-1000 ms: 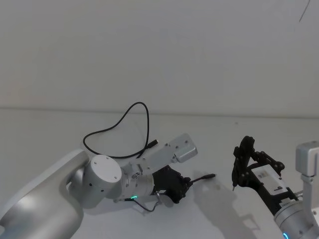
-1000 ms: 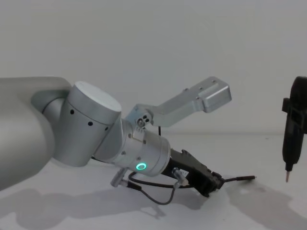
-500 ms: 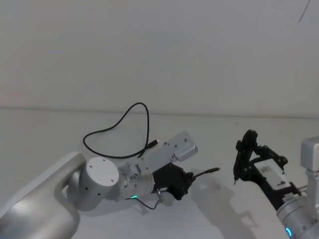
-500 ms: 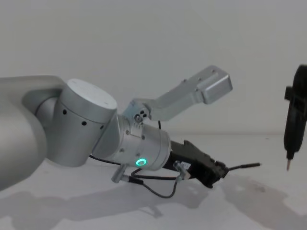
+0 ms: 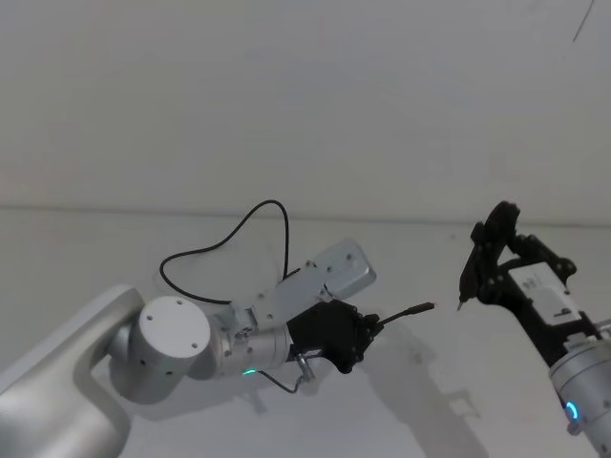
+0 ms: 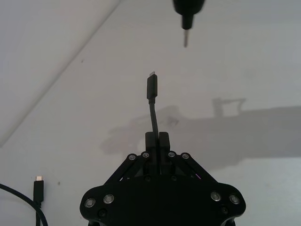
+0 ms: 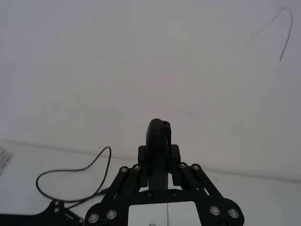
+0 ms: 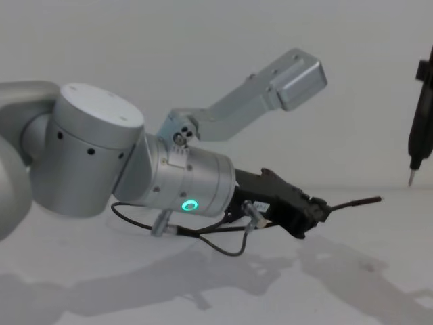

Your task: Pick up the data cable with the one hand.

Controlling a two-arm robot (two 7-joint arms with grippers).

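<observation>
Fingers of the left gripper (image 5: 368, 326) are clenched on the black cable (image 5: 284, 229) just behind one plug, which juts forward above the worktop (image 5: 95, 248). The rest loops back toward the far edge. The right gripper (image 7: 158, 153), clamped on a pointed tool (image 8: 423, 128), hovers near the right edge.

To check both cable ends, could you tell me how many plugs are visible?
2: one plug juts beyond the left claw, shut on the data cable; the other plug lies on the table. The right claw holds a pointed tool.
</observation>
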